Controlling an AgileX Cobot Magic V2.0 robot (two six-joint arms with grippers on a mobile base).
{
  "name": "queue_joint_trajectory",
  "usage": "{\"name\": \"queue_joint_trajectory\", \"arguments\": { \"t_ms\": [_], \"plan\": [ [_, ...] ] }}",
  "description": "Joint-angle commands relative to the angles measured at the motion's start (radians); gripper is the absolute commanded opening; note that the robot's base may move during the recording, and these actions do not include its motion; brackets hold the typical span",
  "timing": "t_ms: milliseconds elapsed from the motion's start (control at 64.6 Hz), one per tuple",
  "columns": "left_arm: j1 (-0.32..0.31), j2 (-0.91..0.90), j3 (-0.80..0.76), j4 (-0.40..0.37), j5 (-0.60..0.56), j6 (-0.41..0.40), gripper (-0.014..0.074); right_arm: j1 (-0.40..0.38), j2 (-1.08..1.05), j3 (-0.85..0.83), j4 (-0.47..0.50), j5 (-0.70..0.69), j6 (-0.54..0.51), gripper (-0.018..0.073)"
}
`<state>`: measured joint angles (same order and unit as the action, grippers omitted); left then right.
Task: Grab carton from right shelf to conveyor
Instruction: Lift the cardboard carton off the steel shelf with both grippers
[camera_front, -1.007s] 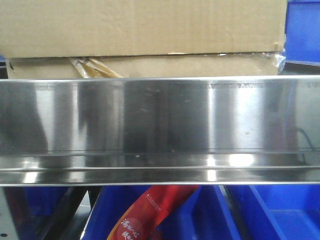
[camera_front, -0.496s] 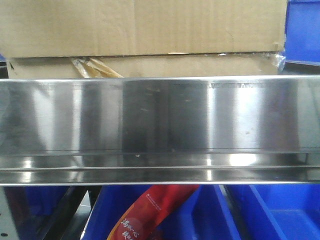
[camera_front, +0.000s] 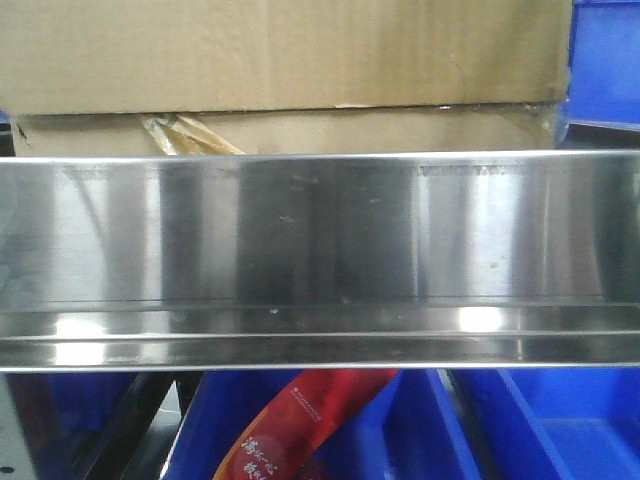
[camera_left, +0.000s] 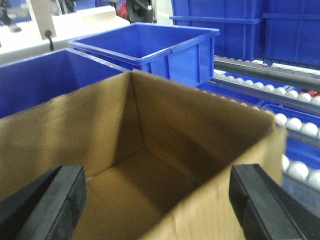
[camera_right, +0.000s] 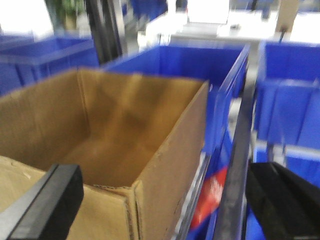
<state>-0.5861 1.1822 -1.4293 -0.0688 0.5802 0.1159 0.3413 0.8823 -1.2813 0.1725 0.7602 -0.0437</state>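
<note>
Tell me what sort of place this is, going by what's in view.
Most likely a warehouse or parcel-sorting area. Stackable blue bins stand around an open cardboard carton, there is a long steel shelf, and a roller track with white rollers runs past the bins.

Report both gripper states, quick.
Left gripper: open, holding nothing, aimed at the carton.
Right gripper: open, holding nothing, aimed at the carton.
</note>
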Motion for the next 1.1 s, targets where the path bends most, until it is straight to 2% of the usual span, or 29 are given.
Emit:
{"name": "queue_joint_trajectory", "arguments": {
  "t_ms": [0,46,201,310,465,635,743,1084],
  "plan": [
    [-0.005,0.076,-0.115,0.035,0.064,-0.075,0.0485,0.004,0.091,-0.107,-0.006,0.088,-0.011,0.0559],
    [-0.005,0.117,-0.172,0.090,0.109,-0.129,0.0485,0.004,0.148,-0.169,-0.011,0.132,-0.011,0.0559],
    [-0.005,0.261,-0.381,0.368,0.339,-0.386,0.0485,0.004,0.288,-0.349,-0.058,0.246,0.025,0.0559],
    [-0.003,0.332,-0.489,0.458,0.475,-0.455,0.0485,0.004,0.366,-0.428,-0.115,0.309,0.076,0.0559],
    [0.058,0.381,-0.558,0.432,0.557,-0.464,0.0485,0.004,0.465,-0.521,-0.133,0.346,0.106,0.0559],
    [0.160,0.391,-0.559,0.366,0.560,-0.466,0.0485,0.004,0.546,-0.583,-0.133,0.353,0.121,0.0559],
    [0.203,0.397,-0.559,0.362,0.560,-0.466,0.0485,0.004,0.588,-0.603,-0.133,0.353,0.121,0.0559],
    [0.237,0.473,-0.559,0.358,0.562,-0.466,0.0485,0.004,0.681,-0.603,-0.133,0.323,0.121,0.0559]
  ]
}}
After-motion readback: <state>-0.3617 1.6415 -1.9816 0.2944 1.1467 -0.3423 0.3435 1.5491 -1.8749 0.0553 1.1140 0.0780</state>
